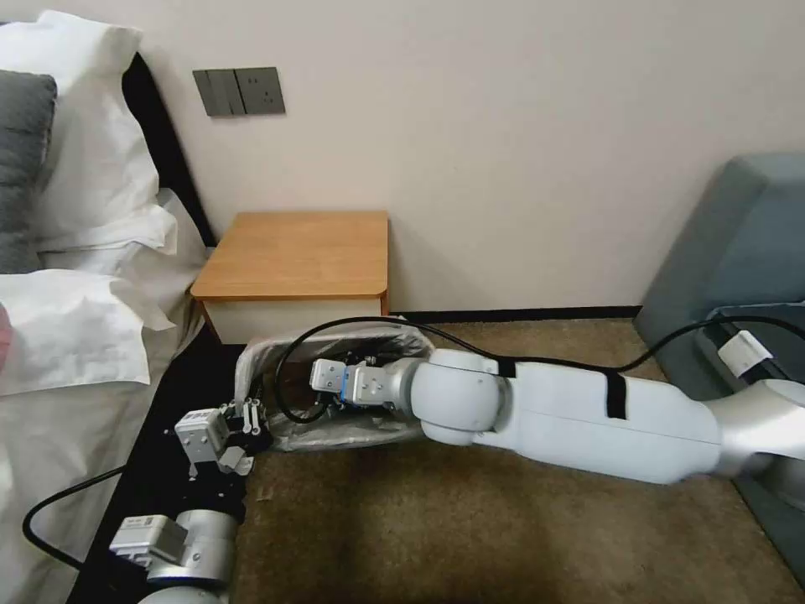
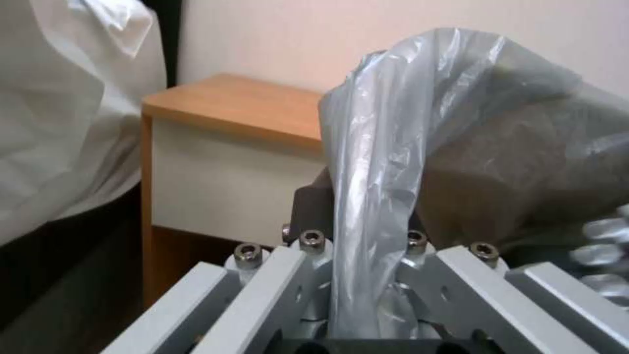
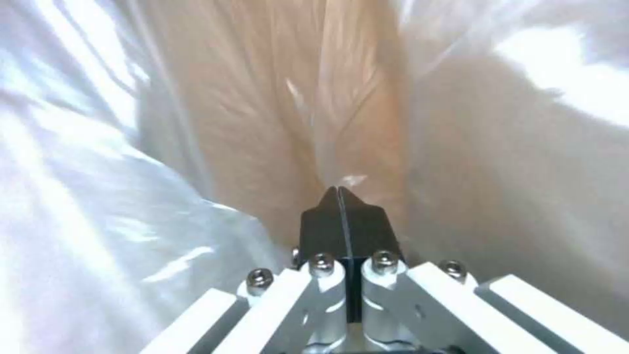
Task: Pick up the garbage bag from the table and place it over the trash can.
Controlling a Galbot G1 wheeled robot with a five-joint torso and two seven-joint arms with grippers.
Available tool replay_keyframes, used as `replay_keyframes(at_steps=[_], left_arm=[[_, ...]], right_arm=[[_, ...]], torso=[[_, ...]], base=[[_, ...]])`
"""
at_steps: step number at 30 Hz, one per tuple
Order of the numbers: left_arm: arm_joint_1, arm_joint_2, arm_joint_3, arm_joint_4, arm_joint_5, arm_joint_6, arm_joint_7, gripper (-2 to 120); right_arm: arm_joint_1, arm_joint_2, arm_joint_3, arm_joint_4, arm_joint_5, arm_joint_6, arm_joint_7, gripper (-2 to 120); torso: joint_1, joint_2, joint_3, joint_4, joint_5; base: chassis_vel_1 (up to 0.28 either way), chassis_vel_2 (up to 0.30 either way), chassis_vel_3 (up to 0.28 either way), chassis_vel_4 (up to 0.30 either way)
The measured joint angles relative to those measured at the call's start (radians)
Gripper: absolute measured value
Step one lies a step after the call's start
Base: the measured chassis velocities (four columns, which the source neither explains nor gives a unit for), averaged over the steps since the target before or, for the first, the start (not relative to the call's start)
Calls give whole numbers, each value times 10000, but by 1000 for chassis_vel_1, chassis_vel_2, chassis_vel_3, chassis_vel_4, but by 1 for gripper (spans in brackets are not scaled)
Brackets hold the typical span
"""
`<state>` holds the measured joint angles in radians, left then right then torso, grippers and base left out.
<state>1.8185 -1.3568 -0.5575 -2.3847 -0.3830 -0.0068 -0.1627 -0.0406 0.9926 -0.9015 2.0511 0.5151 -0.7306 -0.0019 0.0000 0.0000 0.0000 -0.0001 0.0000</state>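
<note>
At lower centre of the head view, the garbage bag (image 1: 335, 428) is hanging open from the left end effector, in front of the nightstand (image 1: 298, 252). The left end effector (image 1: 251, 424) is pinching the bag's edge tightly at lower left. The right end effector (image 3: 342, 196), fingers pressed together, is reaching inside the bag.

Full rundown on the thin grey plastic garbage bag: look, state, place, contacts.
The thin crinkled translucent grey plastic garbage bag hangs open from the left gripper, above the carpet in front of the wooden nightstand. The left gripper is shut on a gathered fold of it. The right gripper reaches inside with fingers closed, film billowing all around; whether it pinches film is unclear.
</note>
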Motion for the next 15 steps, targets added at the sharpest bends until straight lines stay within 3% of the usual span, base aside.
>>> replay_keyframes(at_steps=[5, 9, 10, 12, 15], left_arm=[[-108, 17, 9, 182, -194, 47, -69, 5], [-226, 28, 29, 358, -792, 342, -325, 5], [-226, 28, 29, 358, -792, 342, -325, 5], [-233, 58, 97, 482, -1185, 633, -473, 5], [-202, 154, 280, 592, -1283, 766, -654, 5]], right_arm=[[-84, -389, 341, 666, 1312, 0, 728, 0], [-302, -893, 1065, 1860, 3505, 0, 2180, 0], [-302, -893, 1065, 1860, 3505, 0, 2180, 0], [-591, -1544, 1867, 3005, 4926, 149, 3306, 0], [-1047, -2342, 2387, 3764, 5178, 601, 3972, 0]], torso=[[0, 0, 0, 0, 1], [0, 0, 1, 3, 0], [0, 0, 1, 3, 0], [0, 1, 0, 3, 1], [0, 0, 0, 2, 1]], base=[[0, 0, 0, 0], [0, 0, 0, 0], [0, 0, 0, 0], [0, 0, 0, 0], [0, 0, 0, 0]])
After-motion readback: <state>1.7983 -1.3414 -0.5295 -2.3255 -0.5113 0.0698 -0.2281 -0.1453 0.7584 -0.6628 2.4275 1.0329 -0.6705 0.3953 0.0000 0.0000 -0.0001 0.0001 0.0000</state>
